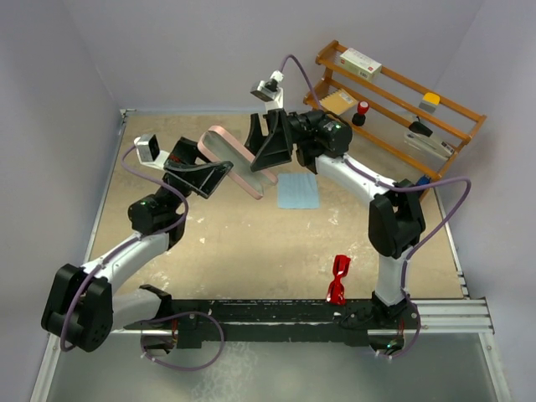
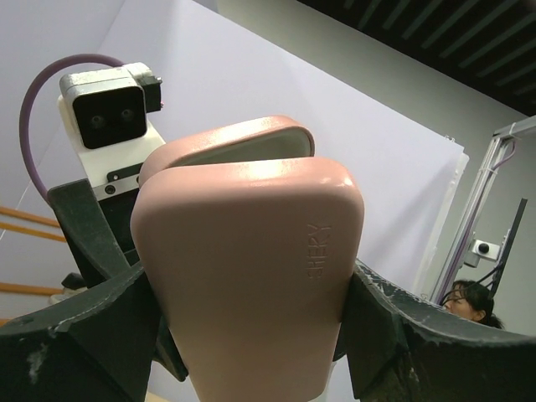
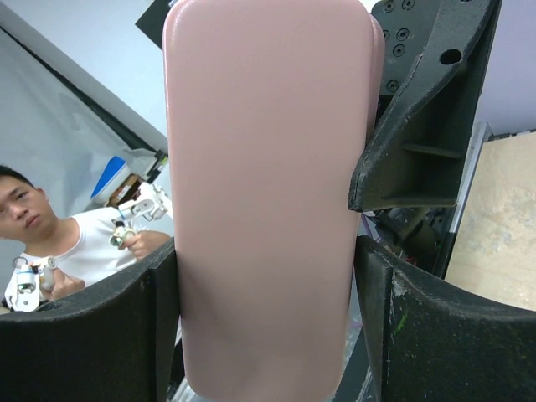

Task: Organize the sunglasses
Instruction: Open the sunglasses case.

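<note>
Top external: left fingers point(image 1: 205, 177) and right fingers point(image 1: 272, 142) clamp pink case point(image 1: 237, 159) over walled tan table point(image 1: 251, 243).

case point(image 1: 239, 161) up in air over back-middle of table point(image 1: 251, 247), left gripper point(image 1: 216, 173) clamped on left end, right gripper point(image 1: 268, 151) on right end. cloth point(image 1: 299, 191) flat on table, just right of case. sunglasses point(image 1: 338, 279) near front edge by right arm base, well apart from cloth. rack point(image 1: 402, 105) in back-right corner.

The small, glossy red sunglasses point(image 1: 338, 279) lie on the worktop point(image 1: 251, 247) close to its near edge, right of centre.
</note>
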